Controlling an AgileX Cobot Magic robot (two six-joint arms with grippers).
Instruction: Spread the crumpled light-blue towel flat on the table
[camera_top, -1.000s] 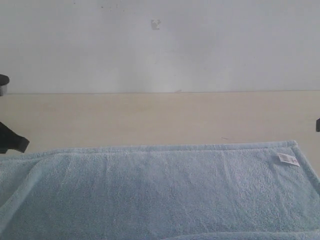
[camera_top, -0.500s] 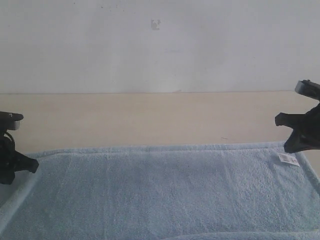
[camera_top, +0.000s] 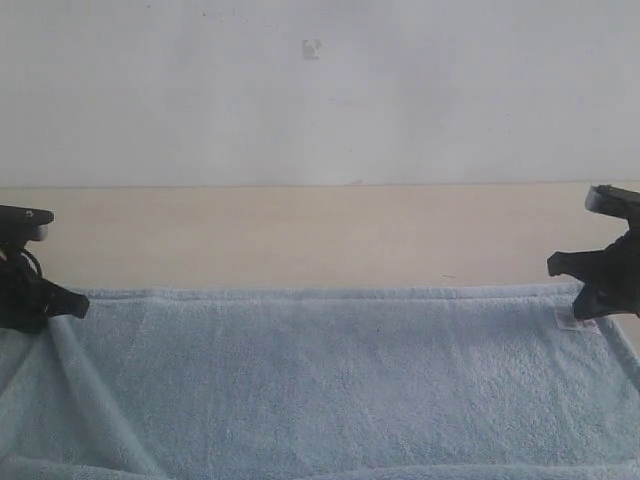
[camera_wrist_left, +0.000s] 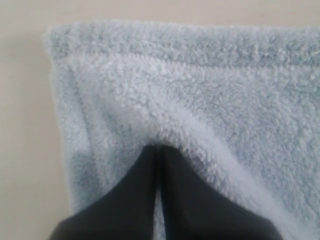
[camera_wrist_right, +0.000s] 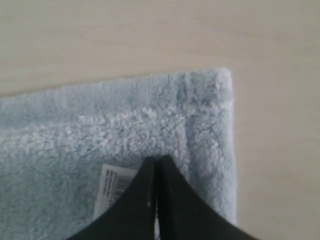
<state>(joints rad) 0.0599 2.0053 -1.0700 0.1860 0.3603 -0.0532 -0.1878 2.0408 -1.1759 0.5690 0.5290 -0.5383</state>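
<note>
The light-blue towel (camera_top: 330, 380) lies spread wide across the near part of the beige table (camera_top: 300, 235), its far hem running straight from side to side. My left gripper (camera_top: 84, 305) is shut on the towel's far left corner, and a raised fold runs from its tips (camera_wrist_left: 159, 147) across the pile (camera_wrist_left: 225, 90). My right gripper (camera_top: 580, 305) is shut on the far right corner (camera_wrist_right: 75, 125), tips (camera_wrist_right: 157, 159) beside the white tag (camera_wrist_right: 112, 187). That tag (camera_top: 570, 320) shows partly under the gripper.
A white-grey wall (camera_top: 320, 100) rises behind the table's far edge. Bare table (camera_wrist_right: 275, 150) lies beyond the towel's corners and between its far hem and the wall. The towel's near part runs out of the exterior view.
Both arms came in from the sides and settled on the towel's far corners. A diagonal fold has formed on the left side.
</note>
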